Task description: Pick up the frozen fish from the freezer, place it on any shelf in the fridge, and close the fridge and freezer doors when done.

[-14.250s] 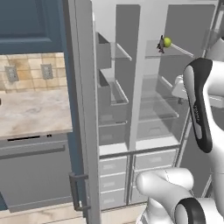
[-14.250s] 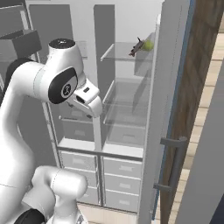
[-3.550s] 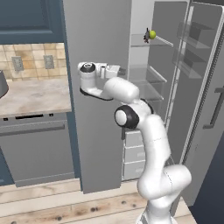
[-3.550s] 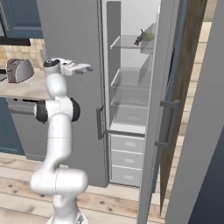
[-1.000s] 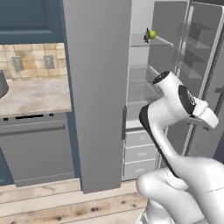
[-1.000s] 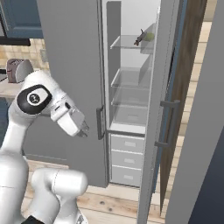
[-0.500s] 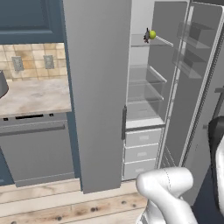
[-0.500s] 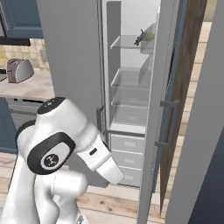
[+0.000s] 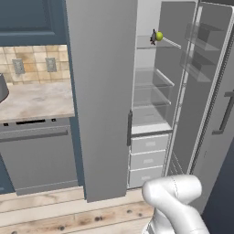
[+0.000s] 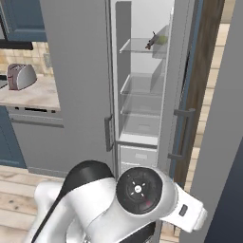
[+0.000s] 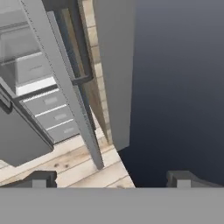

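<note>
The frozen fish (image 9: pixel 153 37) lies on the top glass shelf (image 10: pixel 142 46) of the fridge (image 9: pixel 151 91), touching a yellow-green ball (image 9: pixel 159 35). It is probably light, stiff and slippery, best taken across its narrow body. The open fridge door (image 9: pixel 205 100) is flat matte grey. The pincer (image 11: pixel 111 177) is spread wide, holding nothing

Your arm (image 10: pixel 137 190) was folded low over the base, and your gripper (image 11: pixel 111 177) stood wide apart, holding nothing.
</note>
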Available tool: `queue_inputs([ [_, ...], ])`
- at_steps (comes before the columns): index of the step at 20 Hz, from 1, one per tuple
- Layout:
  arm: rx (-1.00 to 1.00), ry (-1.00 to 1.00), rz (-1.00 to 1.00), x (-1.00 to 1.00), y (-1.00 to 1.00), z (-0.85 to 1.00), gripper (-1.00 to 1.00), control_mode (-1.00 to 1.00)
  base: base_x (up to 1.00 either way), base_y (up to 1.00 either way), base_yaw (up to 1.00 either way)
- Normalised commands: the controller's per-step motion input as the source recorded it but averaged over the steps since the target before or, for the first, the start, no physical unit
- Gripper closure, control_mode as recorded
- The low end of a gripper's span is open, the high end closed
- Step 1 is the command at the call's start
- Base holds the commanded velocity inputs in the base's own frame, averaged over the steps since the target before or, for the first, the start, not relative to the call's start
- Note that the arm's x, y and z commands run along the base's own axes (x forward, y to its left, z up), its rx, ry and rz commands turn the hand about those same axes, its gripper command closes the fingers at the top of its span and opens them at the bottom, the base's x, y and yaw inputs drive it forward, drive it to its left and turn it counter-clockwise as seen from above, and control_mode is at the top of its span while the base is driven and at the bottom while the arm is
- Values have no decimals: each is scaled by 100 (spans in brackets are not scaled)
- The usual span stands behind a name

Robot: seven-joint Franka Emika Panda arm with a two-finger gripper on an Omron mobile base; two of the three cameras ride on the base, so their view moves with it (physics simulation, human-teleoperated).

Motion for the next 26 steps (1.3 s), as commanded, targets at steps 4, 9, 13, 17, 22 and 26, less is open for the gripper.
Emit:
queue_inputs([
  [4,5,0,39,57,-98,-1,-100,-100,0,0,0],
  [9,6,0,30,97,-99,-13,-100,-100,0,0,0],
  [13,2,-1,22,100,-82,-31,-100,-100,0,0,0],
  [17,0,-5,17,100,-61,-56,-100,-100,0,0,0],
  [22,0,-9,9,100,-56,-63,-100,-100,0,0,0],
  [26,0,-6,11,95,-55,-34,-100,-100,0,0,0],
])
